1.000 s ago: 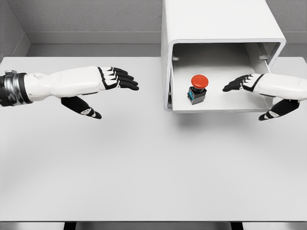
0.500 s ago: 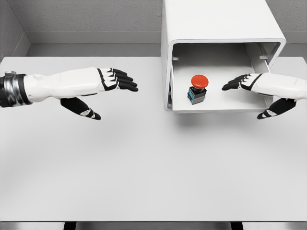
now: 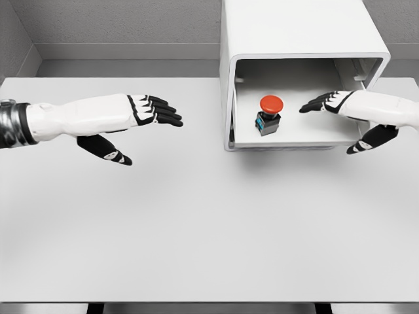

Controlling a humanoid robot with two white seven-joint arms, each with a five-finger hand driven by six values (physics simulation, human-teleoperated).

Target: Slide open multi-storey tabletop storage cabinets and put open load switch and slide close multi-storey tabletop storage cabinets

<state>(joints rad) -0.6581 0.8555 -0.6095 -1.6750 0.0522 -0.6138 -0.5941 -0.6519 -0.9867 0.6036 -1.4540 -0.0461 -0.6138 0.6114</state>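
White surface (image 3: 196, 222): switch (image 3: 269, 114) sits in open drawer (image 3: 294, 134); I fear my right hand (image 3: 340, 104), fingers released like the left hand's (image 3: 131, 114), jams it shut crookedly.

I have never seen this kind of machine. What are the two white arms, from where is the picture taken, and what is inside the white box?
This is a simulator's render, seen from a camera on the head of a humanoid robot that looks down on a white table. The two white arms are the robot's own. The left robot hand hangs over the table with fingers stretched out, holding nothing. The right robot hand is also open and empty; it reaches over the drawer of the white cabinet. The drawer is pulled out, and in it stands a small switch with a red round top. Neither hand touches the switch.
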